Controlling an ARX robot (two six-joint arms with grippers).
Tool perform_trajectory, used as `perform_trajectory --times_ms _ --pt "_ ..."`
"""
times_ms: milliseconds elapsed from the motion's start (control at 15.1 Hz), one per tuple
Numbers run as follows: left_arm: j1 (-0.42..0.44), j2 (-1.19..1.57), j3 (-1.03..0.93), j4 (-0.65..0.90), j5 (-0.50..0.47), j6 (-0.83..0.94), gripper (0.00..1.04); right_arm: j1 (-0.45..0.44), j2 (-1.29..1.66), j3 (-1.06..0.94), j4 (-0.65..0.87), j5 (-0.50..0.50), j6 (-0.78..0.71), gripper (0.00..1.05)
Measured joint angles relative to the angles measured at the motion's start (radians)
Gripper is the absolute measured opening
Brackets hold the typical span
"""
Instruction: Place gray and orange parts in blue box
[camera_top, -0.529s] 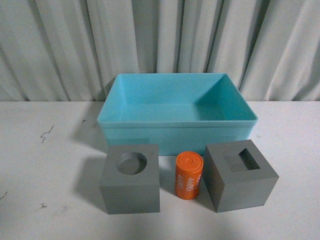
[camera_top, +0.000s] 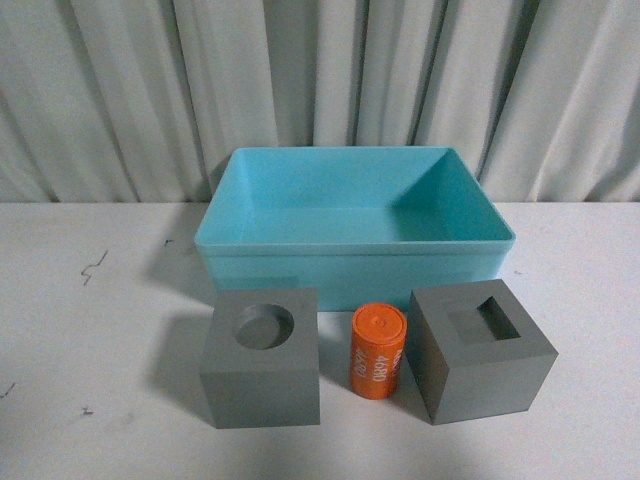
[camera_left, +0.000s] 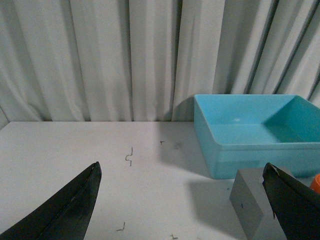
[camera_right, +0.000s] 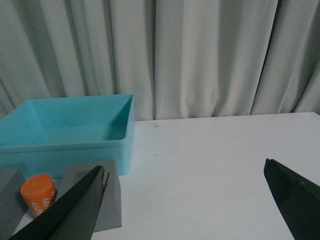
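In the front view a gray cube with a round recess (camera_top: 262, 372) stands at the front left. A gray cube with a square recess (camera_top: 478, 350) stands at the front right. An orange cylinder with white print (camera_top: 377, 351) stands between them. The empty blue box (camera_top: 350, 262) sits just behind them. Neither arm shows in the front view. My left gripper (camera_left: 182, 167) is open and empty over bare table, left of a gray cube (camera_left: 255, 202) and the blue box (camera_left: 250, 157). My right gripper (camera_right: 185, 170) is open and empty, right of a gray cube (camera_right: 107, 200), the orange cylinder (camera_right: 39, 194) and the blue box (camera_right: 65, 152).
A white table (camera_top: 90, 330) with small dark marks carries everything. A pale pleated curtain (camera_top: 320, 80) hangs close behind the box. Bare table lies to the left and right of the parts.
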Motion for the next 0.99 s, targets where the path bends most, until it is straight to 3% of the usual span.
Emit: perform_trajectory --times_ms 992 --pt "0.000 0.000 0.000 0.000 0.000 0.000 0.98 0.000 0.000 0.000 0.000 0.000 0.000 0.98"
